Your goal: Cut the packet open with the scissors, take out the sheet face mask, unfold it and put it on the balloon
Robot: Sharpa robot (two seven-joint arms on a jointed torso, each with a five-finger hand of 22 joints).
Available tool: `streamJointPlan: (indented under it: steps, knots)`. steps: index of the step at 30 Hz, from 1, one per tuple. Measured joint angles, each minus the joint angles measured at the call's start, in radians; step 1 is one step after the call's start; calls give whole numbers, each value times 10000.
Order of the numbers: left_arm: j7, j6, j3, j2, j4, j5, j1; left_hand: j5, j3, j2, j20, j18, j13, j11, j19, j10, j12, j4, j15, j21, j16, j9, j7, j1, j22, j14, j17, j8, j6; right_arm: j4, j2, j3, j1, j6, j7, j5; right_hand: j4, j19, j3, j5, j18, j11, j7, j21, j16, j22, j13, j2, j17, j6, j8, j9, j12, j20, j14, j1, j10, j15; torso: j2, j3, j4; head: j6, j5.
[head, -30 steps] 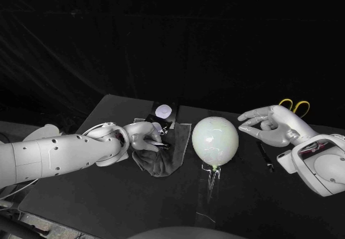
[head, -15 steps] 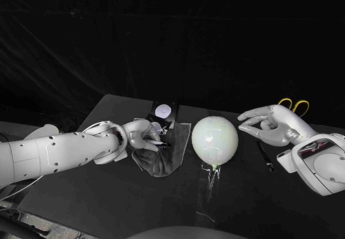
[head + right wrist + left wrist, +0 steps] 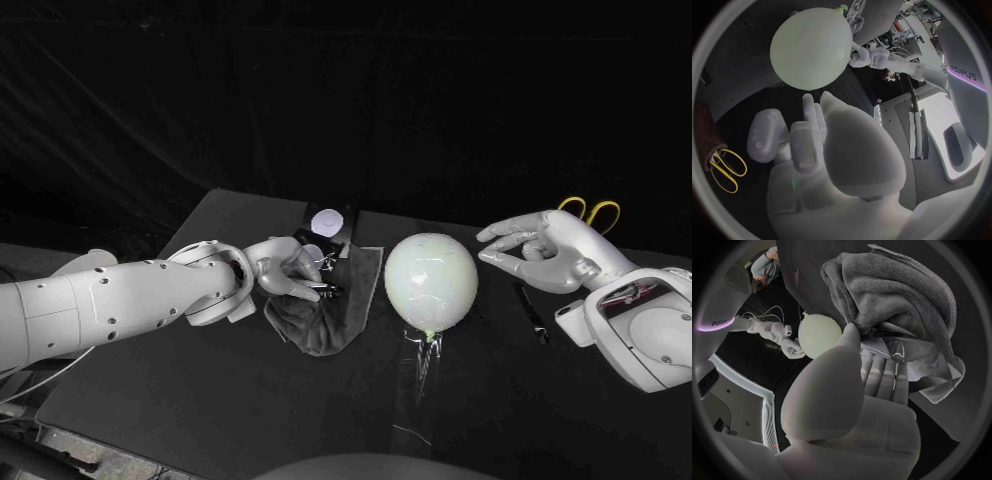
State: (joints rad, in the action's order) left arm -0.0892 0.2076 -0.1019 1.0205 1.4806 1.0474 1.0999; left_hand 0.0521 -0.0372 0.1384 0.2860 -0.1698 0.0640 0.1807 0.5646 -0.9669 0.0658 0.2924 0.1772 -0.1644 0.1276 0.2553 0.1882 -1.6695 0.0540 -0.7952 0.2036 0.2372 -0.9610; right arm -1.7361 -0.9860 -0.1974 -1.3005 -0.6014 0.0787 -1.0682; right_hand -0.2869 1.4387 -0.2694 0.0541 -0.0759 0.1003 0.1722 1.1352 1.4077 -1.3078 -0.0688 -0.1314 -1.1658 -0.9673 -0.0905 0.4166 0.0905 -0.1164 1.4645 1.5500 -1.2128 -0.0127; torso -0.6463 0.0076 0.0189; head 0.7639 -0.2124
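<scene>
Since the earlier frame the left hand (image 3: pixel 289 272) has lifted slightly away from the robot; the right hand (image 3: pixel 541 248) has not moved. The left fingers (image 3: pixel 879 377) and thumb appear clamped on the lower end of the dark foil packet with a white oval mark (image 3: pixel 329 225), which stands over the crumpled dark grey towel (image 3: pixel 320 325) on the desk (image 3: pixel 216 395). It is just beside the pale oval balloon (image 3: pixel 430 280). The right fingers are curled together on nothing, near the yellow-handled scissors (image 3: pixel 593 212). The packet is probably light, thin, slippery and easily creased. Grip it low on a flat face, leaving the top edge free for cutting.
</scene>
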Motion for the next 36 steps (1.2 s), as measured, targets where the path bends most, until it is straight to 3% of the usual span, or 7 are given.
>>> streamJointPlan:
  steps: [7, 14, 25, 28, 31, 34, 36]
  knots:
    - [0, -34, 4, -7, -17, -73, 6, -1, -376, -532, -15, -1, 1, -79, 16, -79, 0, -133, -31, 31, -39, -20, -100, -532, 0, -113, -15, -1, -173, -7, -10, 0, 0, 2, 1, 11, 0, 0, 0, 0, 0, 0, -1, -4, -1, 5, 1, 0, 3, 0, 0, -1, 0, 0, 0, 0, 0, 0, 0, 0, -2, 12, -7]
    - [11, -11, 5, -26, -55, -34, 6, -27, -1139, -1085, -397, -1, 1, -194, 398, -572, 1, -129, -172, 7, 40, 1, -267, -1087, -1, -506, -1, 226, -624, -13, -20, 0, 0, 1, 4, 18, 0, 0, 0, 0, 0, 0, -3, -5, -1, 1, 1, 0, 18, -1, 0, -2, 0, 0, 0, 0, 0, 0, 0, 1, -5, 25, -8]
    - [-88, 187, -13, -57, -137, -400, -22, -94, -2046, -1086, -770, -2, -24, -305, 775, -1165, 1, -19, -271, -53, 79, 130, -453, -1124, -1, -950, 2, 487, -875, -9, -22, 7, 0, -1, 11, 24, 0, 0, 0, 0, 0, 0, -13, -5, -2, -4, 2, 0, 9, -10, 0, -3, 0, 0, 0, 0, 1, 0, 1, 1, 1, -32, 47]
    - [-150, 208, 23, -57, -162, -873, -40, -54, -2521, -823, -805, 6, -24, -306, 814, -1236, 1, -29, -306, -364, 79, 130, -454, -883, 0, -987, -59, 554, -875, 8, -20, 12, 0, -2, 14, 25, 0, 0, 0, 0, 0, 0, -14, -5, -3, -4, 2, 0, 10, -11, 0, -4, 0, 0, 0, 0, 1, 0, 0, 1, 1, -67, 63]
    - [-186, 196, 60, -54, -162, -1399, -45, -43, -2714, -687, -716, 13, -23, -306, 981, -1236, 1, -36, -305, -434, 24, 131, -456, -743, 6, -987, -93, 604, -877, 35, -12, 21, -1, -3, 16, 26, 0, -35, 0, 0, 0, 0, -15, -5, -35, -3, 2, 0, 10, -11, 0, -4, -41, -35, 0, 0, 1, 0, 0, 0, 4, -109, 74]
    - [-215, 140, 100, -46, -139, -1985, 10, -20, -2757, -592, -37, 11, -23, -234, 1570, -1163, 1, -19, -268, -410, -38, 133, -414, -584, 192, -949, -118, 644, -948, 58, -3, 27, -3, -3, 18, 27, 0, -35, 0, 0, 0, 0, -16, -5, -37, -1, 2, 0, 11, -12, 0, -5, -41, -35, 0, 0, 1, 0, 0, 0, 4, -138, 78]
    - [-215, 48, 103, -39, -116, -2356, 71, -19, -2794, -560, 91, 15, -23, -232, 1589, -1162, 1, -54, -268, -318, -38, 133, -398, -338, 222, -949, -132, 722, -964, 69, 5, 31, -4, -4, 20, 28, 0, -35, 0, 0, 1, 1, -16, -5, -37, 1, 2, 0, 12, -12, 0, -5, -41, -35, 0, 0, 1, 0, 0, 1, 2, -153, 70]
